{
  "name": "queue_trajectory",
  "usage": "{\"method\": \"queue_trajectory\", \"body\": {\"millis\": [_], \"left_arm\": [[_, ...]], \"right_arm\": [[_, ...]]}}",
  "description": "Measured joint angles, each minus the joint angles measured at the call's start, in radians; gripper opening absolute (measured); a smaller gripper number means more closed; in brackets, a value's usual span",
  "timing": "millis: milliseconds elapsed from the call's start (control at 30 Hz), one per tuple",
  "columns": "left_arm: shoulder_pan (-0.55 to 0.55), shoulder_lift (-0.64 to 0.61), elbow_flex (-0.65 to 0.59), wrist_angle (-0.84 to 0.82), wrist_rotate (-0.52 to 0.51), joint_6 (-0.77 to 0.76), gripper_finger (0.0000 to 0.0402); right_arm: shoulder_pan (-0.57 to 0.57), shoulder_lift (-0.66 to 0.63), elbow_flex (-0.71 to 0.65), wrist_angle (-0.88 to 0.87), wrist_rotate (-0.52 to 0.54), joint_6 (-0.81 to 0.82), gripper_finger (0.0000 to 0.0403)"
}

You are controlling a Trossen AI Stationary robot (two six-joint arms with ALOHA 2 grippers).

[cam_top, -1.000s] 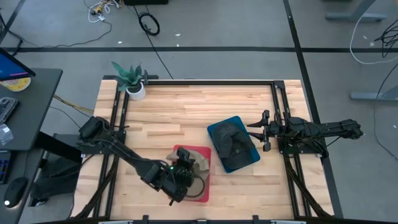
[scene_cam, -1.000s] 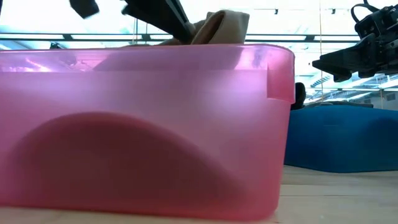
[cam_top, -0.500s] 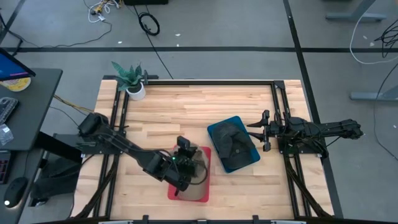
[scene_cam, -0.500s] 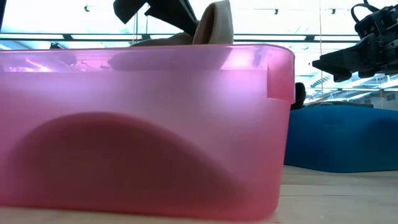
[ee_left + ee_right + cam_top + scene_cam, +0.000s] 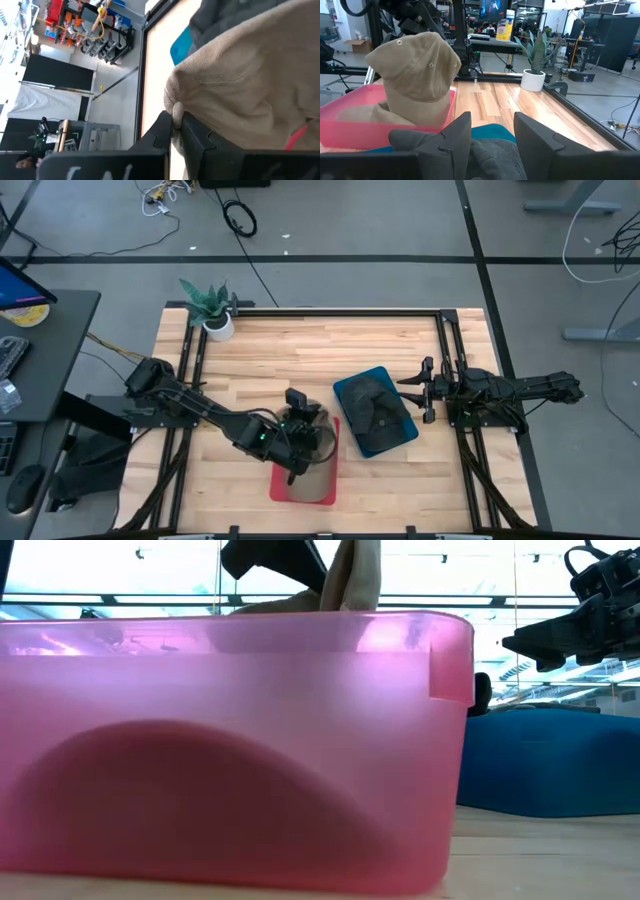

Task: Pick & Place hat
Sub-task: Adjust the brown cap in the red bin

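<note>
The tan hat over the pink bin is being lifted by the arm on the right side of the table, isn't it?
Not quite. The tan hat is over the pink bin, but the left gripper holds it, jaws pinched on its edge, as the left wrist view shows. The right gripper waits open beside the blue bin.

We see a wooden bench [image 5: 300, 360] on a grey floor [image 5: 350, 230] crossed by dark lines. A potted plant [image 5: 210, 305] stands at 1 corner, cables [image 5: 238, 218] lie on the floor, and a dark desk [image 5: 40, 350] stands beside the bench. Bright windows [image 5: 150, 570] fill the far wall.
</note>
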Motion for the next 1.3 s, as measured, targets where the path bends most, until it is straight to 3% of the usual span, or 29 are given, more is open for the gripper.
{"method": "queue_trajectory", "body": {"millis": [467, 667, 1000, 1167, 1300], "left_arm": [[0.001, 0.0, 0.074, -0.032, -0.014, -0.006, 0.0021], [0.006, 0.0, 0.074, -0.072, -0.087, -0.056, 0.0022], [0.026, 0.0, 0.074, -0.133, -0.092, -0.194, 0.0022], [0.025, 0.0, 0.074, -0.238, -0.037, -0.34, 0.0022], [0.025, 0.0, 0.074, -0.276, 0.095, -0.446, 0.0022]], "right_arm": [[0.0, 0.0, 0.0, 0.0, 0.0, 0.0, 0.0155], [0.0, 0.0, 0.0, 0.0, 0.0, 0.0, 0.0155], [0.0, 0.0, 0.0, 0.0, 0.0, 0.0, 0.0155], [0.0, 0.0, 0.0, 0.0, 0.0, 0.0, 0.0155], [0.0, 0.0, 0.0, 0.0, 0.0, 0.0, 0.0155]]}}
